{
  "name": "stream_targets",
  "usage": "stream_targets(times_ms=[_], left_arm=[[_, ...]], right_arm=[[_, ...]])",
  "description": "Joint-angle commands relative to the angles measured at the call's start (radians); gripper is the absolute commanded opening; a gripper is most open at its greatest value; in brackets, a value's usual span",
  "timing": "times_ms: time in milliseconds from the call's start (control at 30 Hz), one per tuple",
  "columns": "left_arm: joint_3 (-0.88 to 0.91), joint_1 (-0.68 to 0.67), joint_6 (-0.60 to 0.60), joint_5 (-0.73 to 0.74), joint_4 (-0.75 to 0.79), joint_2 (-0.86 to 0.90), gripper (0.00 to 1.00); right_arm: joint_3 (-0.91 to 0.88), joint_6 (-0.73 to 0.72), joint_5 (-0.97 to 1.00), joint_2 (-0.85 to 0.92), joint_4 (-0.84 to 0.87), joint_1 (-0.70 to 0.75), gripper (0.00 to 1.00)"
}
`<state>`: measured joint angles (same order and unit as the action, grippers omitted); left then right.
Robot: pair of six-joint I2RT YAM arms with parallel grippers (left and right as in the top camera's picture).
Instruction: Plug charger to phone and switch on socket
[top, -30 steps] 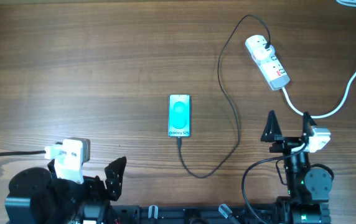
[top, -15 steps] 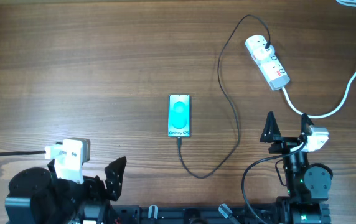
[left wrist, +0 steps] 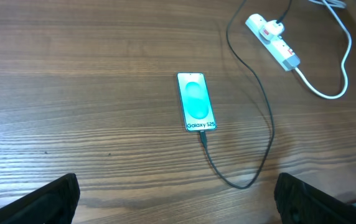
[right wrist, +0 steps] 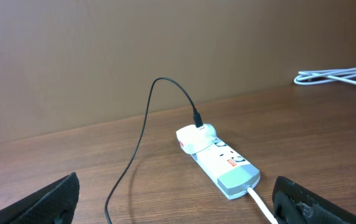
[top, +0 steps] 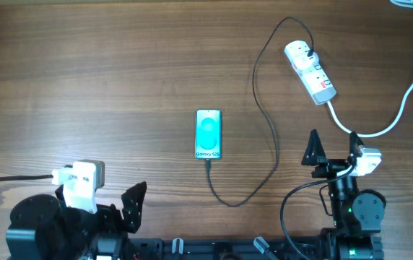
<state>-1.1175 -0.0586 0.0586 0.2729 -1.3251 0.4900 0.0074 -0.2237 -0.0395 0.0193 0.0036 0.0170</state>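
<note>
Two arms sit at the near edge of the brown wood-grain table, and in the right wrist view you get a plain brown wall behind its far edge. The small rectangular phone with the cyan screen lies flat mid-table, its white "Galaxy S25" band toward you. The thin black charger cable meets the phone's near end, loops right, then runs up to its white plug, which is seated in the far end of the white elongated power strip socket at far right. The switch position is too small to tell. A thick white lead trails off the strip's near end, passes just beside your right gripper and curves off to the right edge. Your left gripper and the right one both have jaws spread wide, holding nothing. Broad bare wood lies left of the phone, with a narrower strip between the phone and the cable loop.
</note>
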Motion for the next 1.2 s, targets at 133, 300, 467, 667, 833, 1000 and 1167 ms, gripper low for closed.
stream_targets(times_ms=[133, 300, 467, 667, 833, 1000, 1167], left_arm=[[0.045, -0.029, 0.003, -0.111, 0.027, -0.043, 1.0], [0.23, -0.029, 0.002, -0.097, 0.245, -0.143, 1.0], [0.503, -0.029, 0.002, -0.057, 0.541, -0.289, 1.0], [0.738, -0.029, 0.003, -0.057, 0.735, -0.369, 1.0], [0.893, -0.028, 0.003, -0.069, 0.935, -0.413, 1.0], [1.017, -0.023, 0.011, -0.12, 1.089, -0.47, 1.0], [1.059, -0.01, 0.038, -0.175, 1.139, -0.487, 1.0]], right_arm=[[-0.002, -0.013, 0.02, -0.015, 0.002, 0.007, 1.0], [-0.002, -0.013, 0.02, -0.015, 0.002, 0.007, 1.0], [-0.002, -0.013, 0.02, -0.015, 0.002, 0.007, 1.0], [-0.002, -0.013, 0.02, -0.015, 0.002, 0.007, 1.0], [-0.002, -0.013, 0.02, -0.015, 0.002, 0.007, 1.0], [-0.002, -0.013, 0.02, -0.015, 0.002, 0.007, 1.0], [-0.002, -0.013, 0.02, -0.015, 0.002, 0.007, 1.0]])
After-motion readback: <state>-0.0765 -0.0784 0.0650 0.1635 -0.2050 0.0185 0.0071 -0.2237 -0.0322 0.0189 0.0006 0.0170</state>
